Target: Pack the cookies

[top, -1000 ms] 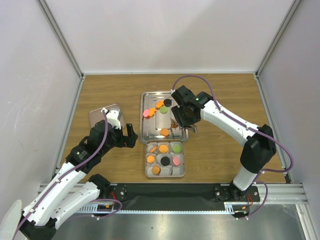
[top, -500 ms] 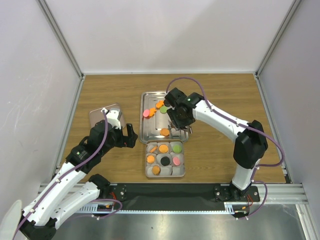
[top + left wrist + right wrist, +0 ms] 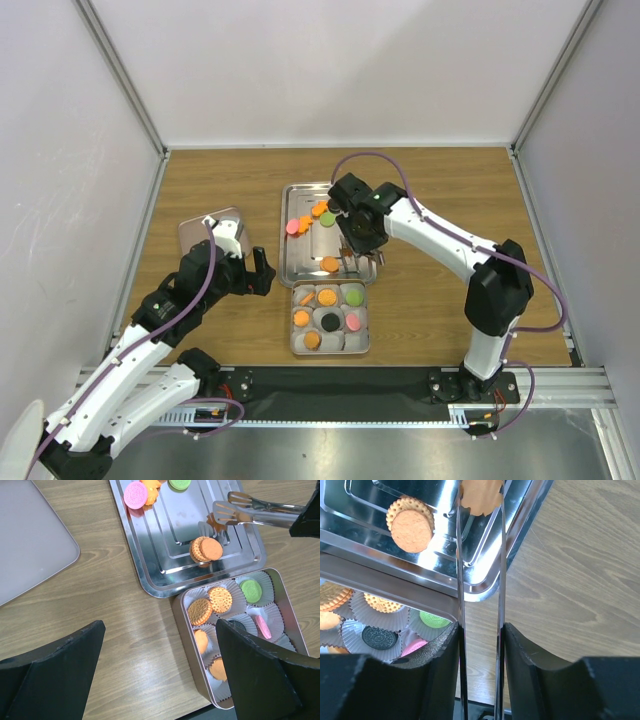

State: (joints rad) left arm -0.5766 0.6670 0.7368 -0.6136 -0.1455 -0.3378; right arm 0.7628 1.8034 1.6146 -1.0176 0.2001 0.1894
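From above, we see the right claw (image 3: 352,245) clamped on tongs (image 3: 347,262) over the tray (image 3: 300,260), nearer than the wide-open left claw (image 3: 262,272). The left wrist shows the tips flanking what is probably an orange cookie (image 3: 216,520). At the right wrist, that scalloped disc lies flat straight ahead between the blades, the tin (image 3: 395,592) behind-left.

Silver tray (image 3: 150,555), mirror-bright with a ribbed floor, on a brown wood-grain table (image 3: 100,620). On the tray, the cookies (image 3: 206,549) were orange with dotted faces, plus a pink cookie (image 3: 136,494) with embossed rings and a green cookie (image 3: 179,484). Beside the tray, a silver tin (image 3: 186,632) held pale pleated paper cups (image 3: 269,581) with orange, green and pink cookies and a patterned black cookie (image 3: 379,637). Over the tray, the tongs (image 3: 265,516) were silver.
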